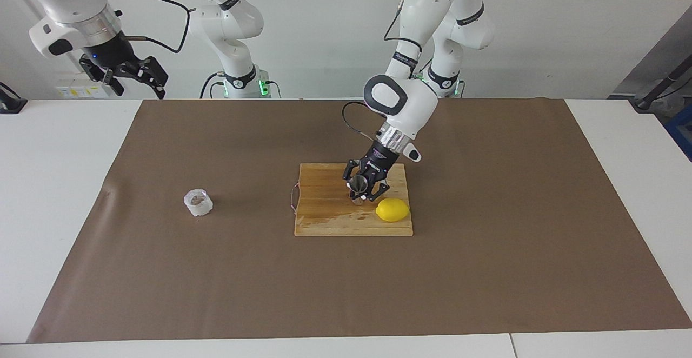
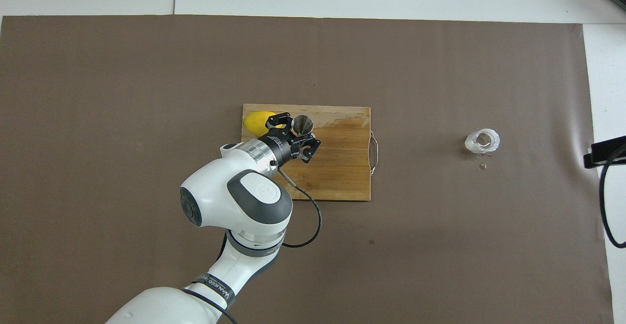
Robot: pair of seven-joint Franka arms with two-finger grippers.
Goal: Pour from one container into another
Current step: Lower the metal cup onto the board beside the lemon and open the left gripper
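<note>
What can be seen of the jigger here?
The jigger is a small shiny steel piece, two cones joined at a narrow waist. It stands roughly upright with its open mouth up, low over or on the wooden board, beside the lemon; whether its base touches the board cannot be told. The left tool is shut on it around the waist. Any contents cannot be seen. The cup stands apart, toward the right arm's end.

A black band (image 2: 213, 294) round the left arm's forearm carries white lettering in the overhead view; it looks like "FRANKA", but the letters cannot be made out with certainty. No other writing is readable.
</note>
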